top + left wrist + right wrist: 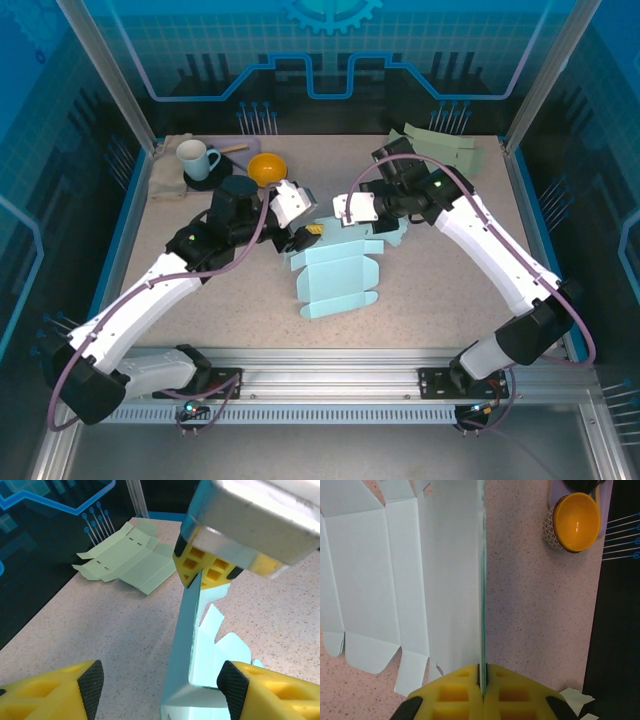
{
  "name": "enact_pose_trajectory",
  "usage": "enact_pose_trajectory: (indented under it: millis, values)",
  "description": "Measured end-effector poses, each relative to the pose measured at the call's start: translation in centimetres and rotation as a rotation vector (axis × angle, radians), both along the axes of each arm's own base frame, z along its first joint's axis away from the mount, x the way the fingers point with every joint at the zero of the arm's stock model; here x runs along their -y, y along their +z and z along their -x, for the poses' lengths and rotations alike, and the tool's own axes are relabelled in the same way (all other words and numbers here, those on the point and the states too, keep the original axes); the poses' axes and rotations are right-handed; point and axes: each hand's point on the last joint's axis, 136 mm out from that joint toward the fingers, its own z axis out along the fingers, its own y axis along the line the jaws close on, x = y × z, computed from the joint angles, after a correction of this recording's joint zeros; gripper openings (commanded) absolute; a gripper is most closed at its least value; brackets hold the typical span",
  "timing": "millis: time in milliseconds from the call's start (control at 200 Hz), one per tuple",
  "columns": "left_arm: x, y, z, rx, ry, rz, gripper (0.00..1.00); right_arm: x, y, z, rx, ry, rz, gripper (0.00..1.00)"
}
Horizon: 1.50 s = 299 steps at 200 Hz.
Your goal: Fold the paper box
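Bright, even overhead light washes the speckled bench (440, 300), leaving only soft, faint shadows under the arms. A small glare streak marks the orange bowl (577, 527). In the left wrist view, the near yellow fingertips (50, 695) blur slightly.

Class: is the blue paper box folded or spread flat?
Mostly spread: the paper box lies flat, one edge panel upright, pinched in the right gripper's shut jaws.

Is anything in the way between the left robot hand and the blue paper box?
No, nothing visible. The left gripper, jaws open, sits right at the raised flap of the light blue flat paper box. The right gripper is shut on that flap's edge.
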Motion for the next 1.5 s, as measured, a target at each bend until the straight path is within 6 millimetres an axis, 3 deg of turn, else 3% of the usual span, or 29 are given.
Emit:
enact_pose_trajectory:
  millis: [260,340,495,635,910,1080,1175,1336,1411,1496]
  values:
    - [0.4,0.4,0.2,0.002,-0.016,0.011,0.63,-0.3,-0.2,1.1,-0.021,0.028,-0.035,0.00]
    - [0.6,0.6,0.4,-0.004,-0.028,0.024,0.55,-0.5,-0.1,1.5,-0.029,0.042,-0.054,0.00]
    - [1.2,1.2,0.9,-0.013,-0.054,0.061,0.30,-0.7,-0.2,2.4,-0.049,0.060,-0.086,0.00]
    - [1.3,1.4,1.1,-0.012,-0.057,0.084,0.22,-0.9,-0.7,2.9,-0.074,0.065,-0.110,0.00]
    - [0.5,1.7,0.7,-0.003,0.013,0.114,0.35,-1.0,-0.7,2.6,-0.089,0.031,-0.134,0.00]
    - [-3.5,3.3,-1.2,-0.039,0.239,0.198,0.37,0.1,-0.9,1.4,-0.091,-0.064,-0.143,0.00]
    - [-5.1,3.4,-1.1,-0.108,0.332,0.255,0.37,1.2,-1.1,0.2,-0.081,-0.146,-0.137,0.00]
    - [-5.0,2.2,-0.1,-0.286,0.374,0.361,0.37,2.4,-2.7,-2.0,-0.094,-0.292,-0.102,0.00]
    - [-4.7,-0.1,0.3,-0.377,0.393,0.390,0.36,2.9,-4.3,-3.2,-0.102,-0.359,-0.074,0.00]
    - [-4.3,-4.0,0.6,-0.499,0.429,0.397,0.35,3.2,-6.4,-3.9,-0.128,-0.410,-0.039,0.00]
